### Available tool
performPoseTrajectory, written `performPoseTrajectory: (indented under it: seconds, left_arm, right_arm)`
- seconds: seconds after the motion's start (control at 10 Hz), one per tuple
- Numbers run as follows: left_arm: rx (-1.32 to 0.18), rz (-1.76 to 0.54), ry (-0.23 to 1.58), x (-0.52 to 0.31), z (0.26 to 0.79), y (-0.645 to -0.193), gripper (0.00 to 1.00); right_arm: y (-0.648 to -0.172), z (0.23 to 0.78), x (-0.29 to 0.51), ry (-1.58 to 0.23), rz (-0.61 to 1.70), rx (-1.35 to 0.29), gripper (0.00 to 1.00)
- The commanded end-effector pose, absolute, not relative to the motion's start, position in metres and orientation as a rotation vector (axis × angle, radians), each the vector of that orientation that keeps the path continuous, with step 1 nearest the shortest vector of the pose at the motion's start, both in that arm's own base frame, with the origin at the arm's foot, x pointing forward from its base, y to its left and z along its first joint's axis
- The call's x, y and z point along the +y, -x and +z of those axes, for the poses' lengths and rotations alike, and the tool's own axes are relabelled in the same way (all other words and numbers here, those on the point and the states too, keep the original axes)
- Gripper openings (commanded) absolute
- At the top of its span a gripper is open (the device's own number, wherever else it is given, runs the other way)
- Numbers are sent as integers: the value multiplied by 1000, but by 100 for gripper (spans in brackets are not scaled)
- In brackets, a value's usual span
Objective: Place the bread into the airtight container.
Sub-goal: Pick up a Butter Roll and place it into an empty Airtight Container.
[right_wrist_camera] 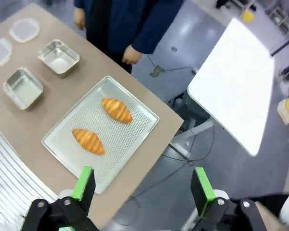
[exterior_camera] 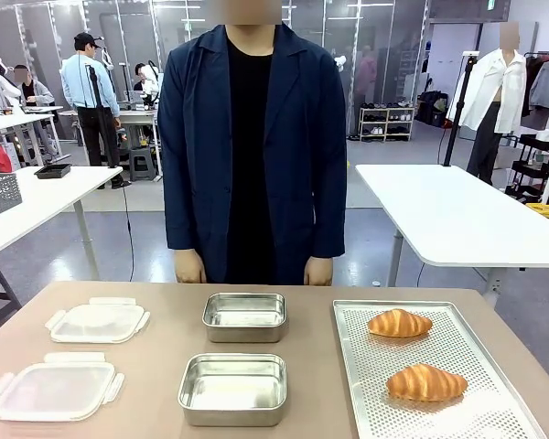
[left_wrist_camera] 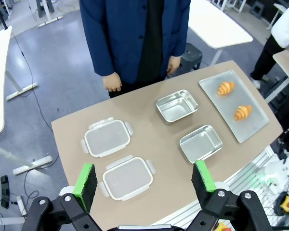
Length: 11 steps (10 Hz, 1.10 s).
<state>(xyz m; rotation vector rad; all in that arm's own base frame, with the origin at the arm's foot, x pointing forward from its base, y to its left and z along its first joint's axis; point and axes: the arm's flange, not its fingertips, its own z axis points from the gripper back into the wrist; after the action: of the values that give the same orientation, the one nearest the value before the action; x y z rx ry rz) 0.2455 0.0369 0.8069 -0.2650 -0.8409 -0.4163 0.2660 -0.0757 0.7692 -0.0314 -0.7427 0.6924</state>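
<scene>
Tan tabletop [exterior_camera: 156,357] runs across the front view, with a grey workshop floor and white tables [exterior_camera: 457,215] beyond it. We see a person [exterior_camera: 252,137] in a dark blue jacket standing at the far edge, hands [exterior_camera: 189,267] hanging at the sides, just behind the table and apart from the things on it. On the right side of the table lies a perforated metal tray [exterior_camera: 494,407], and the bread is on it: the far croissant [exterior_camera: 399,323] and the near croissant [exterior_camera: 426,382], lying apart from each other, each with its long side across the tray. In the middle stand two rectangular steel containers, the far container [exterior_camera: 244,316] and the near container [exterior_camera: 232,389], one behind the other, both uncovered, their bottoms bare. To their left lie two clear plastic lids with clip tabs, the far lid [exterior_camera: 97,321] and the near lid [exterior_camera: 55,390], flat on the table and apart from the containers. Our left gripper [left_wrist_camera: 144,173] hangs high above the table's near edge, jaws spread wide, green pads [left_wrist_camera: 85,185] well apart; far below, between them, show the near lid and the near container. Our right gripper [right_wrist_camera: 143,175] hangs high beside the tray's outer edge, likewise wide open and gripping nothing, with the tray's corner and the floor below it
</scene>
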Motion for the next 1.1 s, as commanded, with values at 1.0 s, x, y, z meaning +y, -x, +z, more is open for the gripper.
performPoseTrajectory:
  seconds: [1.0]
  left_arm:
    - [-830,-431,255,37,810,-245,100]
  right_arm:
    - [-364,494,40,-66,1633,-294,100]
